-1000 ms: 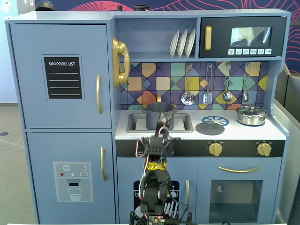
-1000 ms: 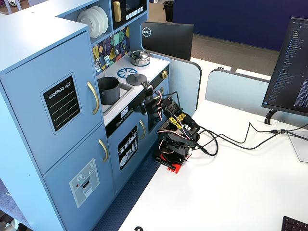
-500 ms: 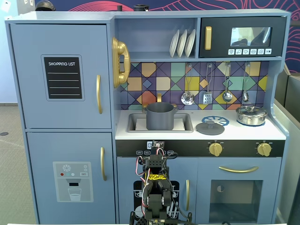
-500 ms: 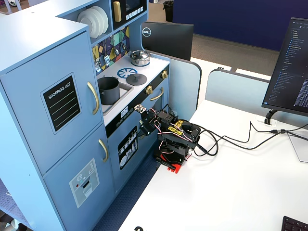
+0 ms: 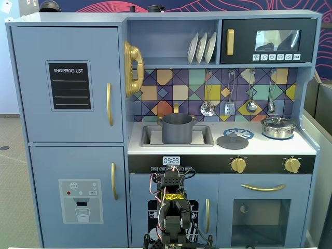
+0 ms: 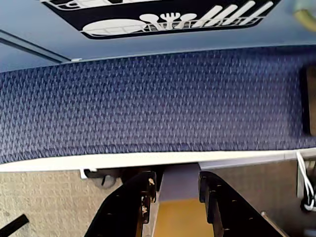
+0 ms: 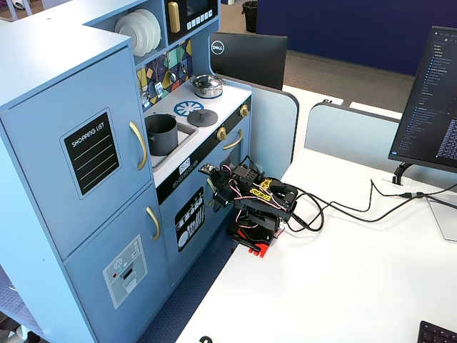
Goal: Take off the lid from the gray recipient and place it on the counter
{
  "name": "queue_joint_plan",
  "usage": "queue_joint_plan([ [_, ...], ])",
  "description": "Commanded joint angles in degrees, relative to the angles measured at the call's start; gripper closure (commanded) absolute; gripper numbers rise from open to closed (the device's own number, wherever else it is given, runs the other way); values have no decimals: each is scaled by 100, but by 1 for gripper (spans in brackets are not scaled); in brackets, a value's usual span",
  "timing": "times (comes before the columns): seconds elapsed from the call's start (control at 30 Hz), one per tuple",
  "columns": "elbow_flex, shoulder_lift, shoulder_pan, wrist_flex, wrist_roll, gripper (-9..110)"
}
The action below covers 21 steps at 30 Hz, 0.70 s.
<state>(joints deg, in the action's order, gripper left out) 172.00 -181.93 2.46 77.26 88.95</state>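
The gray pot (image 5: 177, 129) stands in the recessed sink of the white counter (image 5: 259, 147), with its top uncovered. The dark gray lid (image 5: 232, 140) lies flat on the counter, right of the sink and partly over the blue burner print (image 5: 245, 133). Both also show in the other fixed view, the pot (image 7: 162, 133) and the lid (image 7: 203, 117). The arm (image 5: 174, 207) is folded low in front of the kitchen's lower doors, just below the counter. In the wrist view my gripper (image 6: 177, 180) is open and empty, pointing down at the table edge and blue carpet.
A shiny steel pot (image 5: 278, 127) with its own lid stands at the counter's right end. Utensils hang on the tiled back wall (image 5: 228, 98). The arm's base sits on a white table (image 7: 343, 271) with cables, beside monitors (image 7: 432, 93).
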Motion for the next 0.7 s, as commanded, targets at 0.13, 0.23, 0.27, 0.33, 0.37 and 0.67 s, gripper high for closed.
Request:
queue_joint_plan([
  [0.13, 0, -9, 123, 1037, -167, 99],
  [0.23, 0, -9, 88, 1037, -211, 98],
  [0.27, 0, -18, 88, 1037, -211, 98],
  [0.33, 0, -18, 88, 1037, -211, 98],
  [0.37, 0, -18, 88, 1037, -211, 98],
  [0.67, 0, -18, 88, 1037, -211, 98],
])
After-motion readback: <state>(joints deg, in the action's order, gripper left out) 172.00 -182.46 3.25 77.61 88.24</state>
